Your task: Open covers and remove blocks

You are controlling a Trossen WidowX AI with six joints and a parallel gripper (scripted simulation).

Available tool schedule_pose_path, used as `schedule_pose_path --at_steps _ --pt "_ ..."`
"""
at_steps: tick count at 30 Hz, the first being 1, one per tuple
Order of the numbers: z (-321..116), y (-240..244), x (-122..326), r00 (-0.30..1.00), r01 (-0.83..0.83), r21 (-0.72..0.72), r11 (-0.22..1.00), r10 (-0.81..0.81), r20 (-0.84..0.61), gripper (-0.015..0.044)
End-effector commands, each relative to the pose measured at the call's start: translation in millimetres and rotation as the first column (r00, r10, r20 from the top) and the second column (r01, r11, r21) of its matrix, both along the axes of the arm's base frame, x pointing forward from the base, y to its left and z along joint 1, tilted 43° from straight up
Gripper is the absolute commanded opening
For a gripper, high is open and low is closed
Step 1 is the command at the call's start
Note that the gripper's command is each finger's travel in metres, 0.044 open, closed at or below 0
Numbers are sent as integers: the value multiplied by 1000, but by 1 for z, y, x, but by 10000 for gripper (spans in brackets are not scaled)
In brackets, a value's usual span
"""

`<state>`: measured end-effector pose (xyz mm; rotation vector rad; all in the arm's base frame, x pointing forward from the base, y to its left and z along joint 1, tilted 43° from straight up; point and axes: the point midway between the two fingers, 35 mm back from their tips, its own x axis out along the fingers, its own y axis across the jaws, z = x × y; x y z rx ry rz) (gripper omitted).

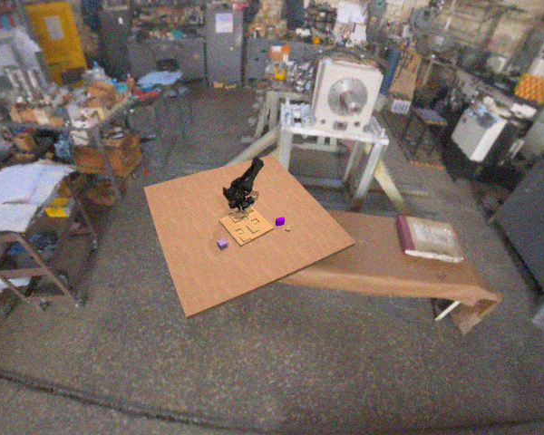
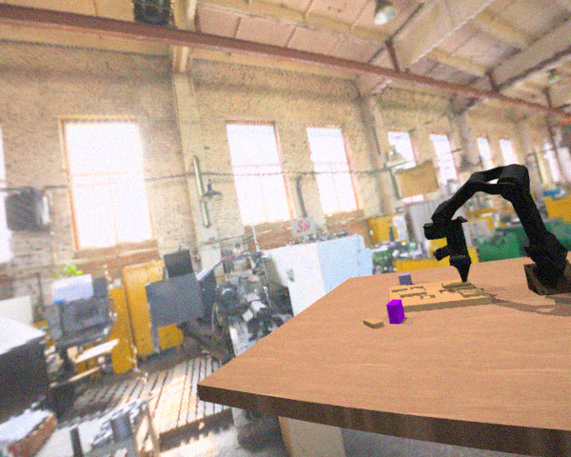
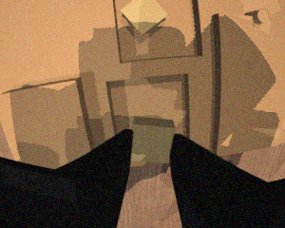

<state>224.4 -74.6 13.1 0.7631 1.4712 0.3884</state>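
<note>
The tan puzzle board (image 1: pixel 264 227) (image 2: pixel 443 303) (image 3: pixel 38 47) lies on the table with dark-edged wells and slots. My gripper (image 1: pixel 242 211) (image 2: pixel 464 281) (image 3: pixel 152 140) points down at the board's arm-side end, shut on a grey-green block (image 3: pixel 153 147). How far the block is raised is unclear. A pale yellow diamond-shaped piece (image 3: pixel 143 13) shows within another outline in the wrist view. A bright purple block (image 1: pixel 279 220) (image 2: pixel 395 311) and a lavender block (image 1: pixel 222 243) (image 2: pixel 404 278) rest on the table at opposite sides of the board. Cover positions are hard to make out.
A small flat tan piece (image 1: pixel 287 227) (image 2: pixel 373 323) lies on the table near the purple block, off the board. The arm (image 1: pixel 250 175) (image 2: pixel 509 182) reaches over from its base, casting a shadow across part of the board. The table (image 1: pixel 192 275) (image 2: pixel 324 364) ends in open edges.
</note>
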Motion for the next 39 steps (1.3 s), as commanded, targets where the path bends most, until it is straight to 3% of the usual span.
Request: schedule_pose_path --at_steps 1,24,39 --pt "5 -5 -1 1000 -3 -7 1000 3 4 80" --pt "43 -39 -6 1000 -3 -8 1000 3 3 80" --pt "73 -13 19 1000 3 -27 1000 -3 -2 80"
